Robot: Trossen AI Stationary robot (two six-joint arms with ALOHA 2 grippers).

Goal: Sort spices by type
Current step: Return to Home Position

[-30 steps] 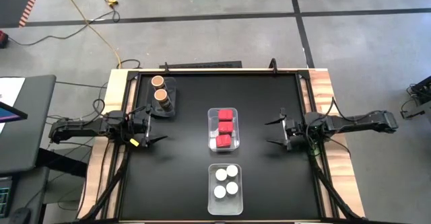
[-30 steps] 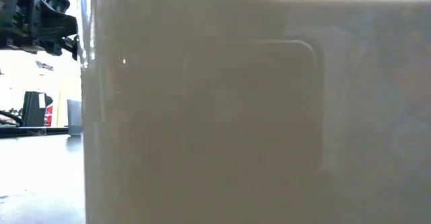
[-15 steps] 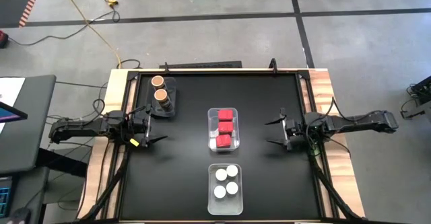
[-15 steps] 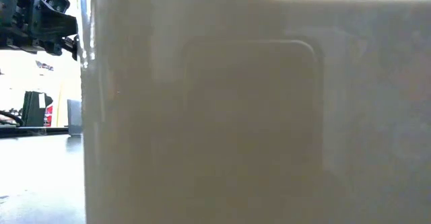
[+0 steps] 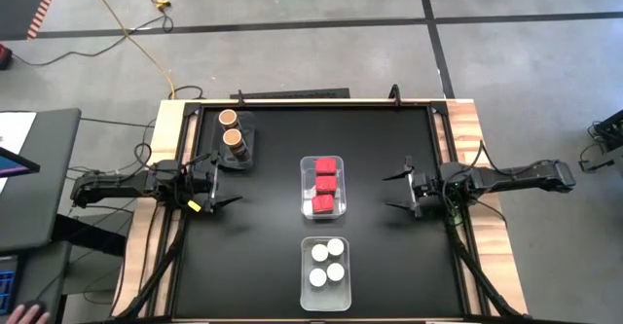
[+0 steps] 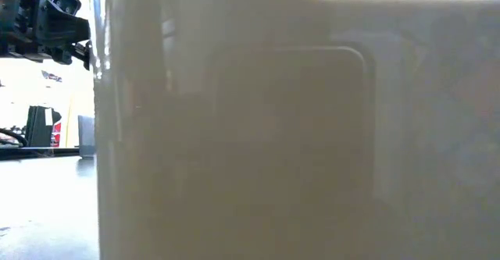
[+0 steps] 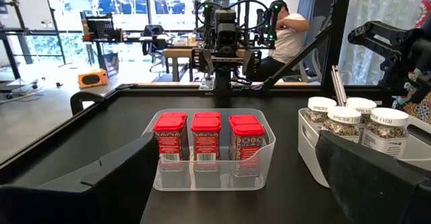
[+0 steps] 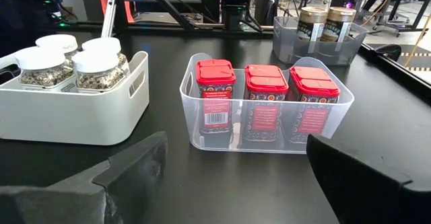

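Observation:
Three red boxy spices [image 5: 324,185] stand in a clear tub [image 7: 266,177] at the table's middle. Four white-lidded jars [image 5: 327,263] stand in a white tub [image 8: 81,120] near the front edge. Two brown-topped jars [image 5: 232,129] stand in a dark grey tray [image 5: 248,154] at the far left. My left gripper [image 5: 224,178] hovers open at the left edge, just nearer than the tray. At the right edge my right gripper [image 5: 391,191] hovers open and faces the clear tub. Nothing is between the fingers of either one.
The white tub's wall [image 6: 297,135] fills most of the low view, with one arm [image 6: 39,22] showing past it at the upper left. A person [image 7: 289,29] sits in the room beyond the table. Bare black tabletop [image 5: 263,256] lies between the tubs and both arms.
Both arms have kept still and no spice has moved. A person's hand has come into the high view beyond the table's near left corner.

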